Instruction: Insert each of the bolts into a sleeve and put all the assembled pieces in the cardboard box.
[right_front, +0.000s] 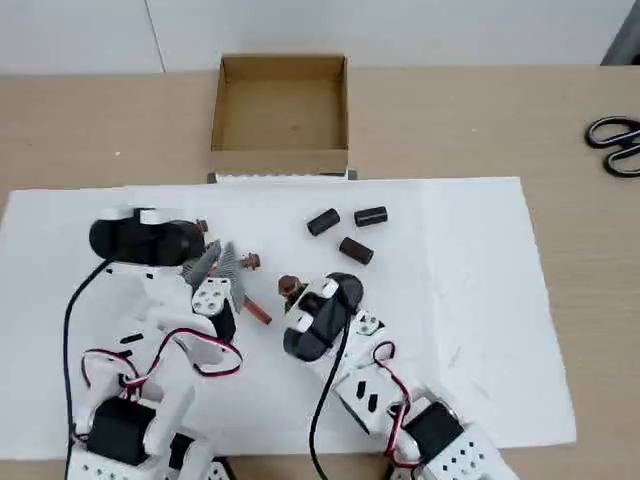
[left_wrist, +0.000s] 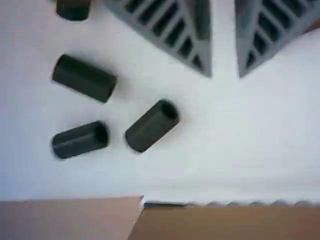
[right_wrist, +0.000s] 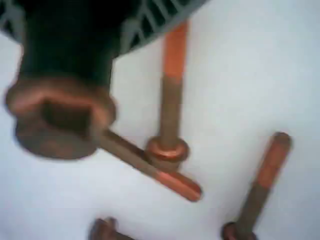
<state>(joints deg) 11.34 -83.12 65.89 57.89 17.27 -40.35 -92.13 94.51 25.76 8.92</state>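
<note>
Holding one assembled piece, the right gripper (right_front: 298, 296) sits just below the centre of the high view. It is closed on a black sleeve (right_wrist: 65, 55) with a copper bolt head (right_wrist: 59, 119) seated at its end. The shank appears to be inside the sleeve, though it cannot be seen.

The left gripper (left_wrist: 223, 70) stands at centre left of the high view, its grey fingers (left_wrist: 170, 30) spread apart with nothing between them.

Four loose sleeves (right_front: 356, 250) lie right of centre on the white paper sheet (right_front: 480, 300), near one another but not touching. Loose bolts (right_wrist: 169, 110) lie between the two grippers, two of them crossing. The cardboard box (right_front: 280, 160) at upper centre looks empty.

Step in hand, as judged: one pairing made, delivery not yet done.

The next move calls for carrying the held piece up the frame, past the sleeves and over the near wall of the box. The gripper should open only once above the box floor — the bolt could slide out if the sleeve tips the wrong way.
</note>
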